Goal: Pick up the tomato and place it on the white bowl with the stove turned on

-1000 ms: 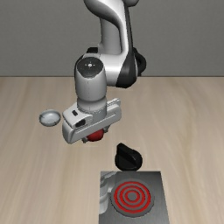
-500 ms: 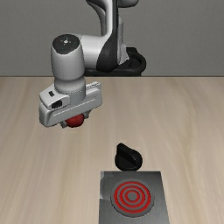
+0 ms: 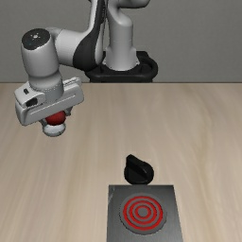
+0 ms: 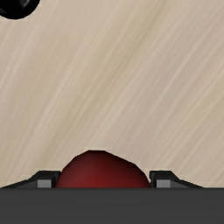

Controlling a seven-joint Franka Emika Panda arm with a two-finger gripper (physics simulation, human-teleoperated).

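Two-finger end effector: closed on round red tomato
Handling: likely light, smooth, bruisable
Hold: gentle, across widest middle

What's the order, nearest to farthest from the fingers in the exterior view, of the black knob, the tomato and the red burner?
1. tomato: held between the fingers, at the exterior view's left.
2. black knob: well apart, toward the exterior view's right.
3. red burner: past the knob, farthest.
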